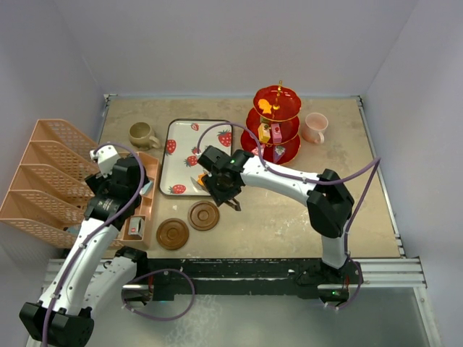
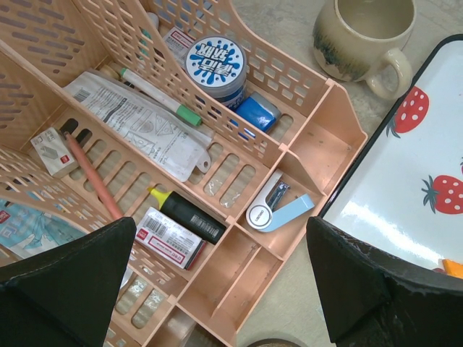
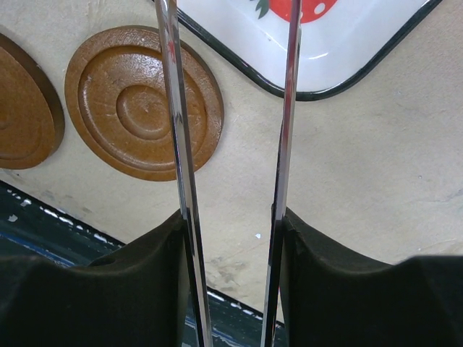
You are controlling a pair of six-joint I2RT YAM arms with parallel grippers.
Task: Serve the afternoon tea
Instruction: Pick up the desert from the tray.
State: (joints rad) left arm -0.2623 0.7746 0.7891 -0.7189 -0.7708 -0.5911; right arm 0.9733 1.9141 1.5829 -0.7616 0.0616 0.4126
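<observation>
The red three-tier stand (image 1: 275, 123) stands at the back right with small sweets (image 1: 265, 133) on its tiers, and the pink mug (image 1: 315, 127) is just right of it. The olive-brown mug (image 1: 142, 134) (image 2: 362, 32) sits back left. Two brown coasters (image 1: 203, 215) (image 1: 173, 233) lie near the front; the nearer one (image 3: 143, 101) shows left of the tweezers. My right gripper (image 1: 224, 186) (image 3: 231, 217) holds the metal tweezers (image 3: 176, 144), whose two arms stand apart and reach towards the strawberry tray (image 3: 347, 50). An orange sweet (image 1: 200, 180) lies on the tray beside it. My left gripper (image 1: 123, 181) (image 2: 221, 224) hangs open.
A peach desk organiser (image 1: 51, 173) (image 2: 304, 144) full of pens, a stapler and boxes fills the left side, under my left gripper. The strawberry tray (image 1: 181, 155) lies between organiser and stand. The table's front edge is close in front of the coasters.
</observation>
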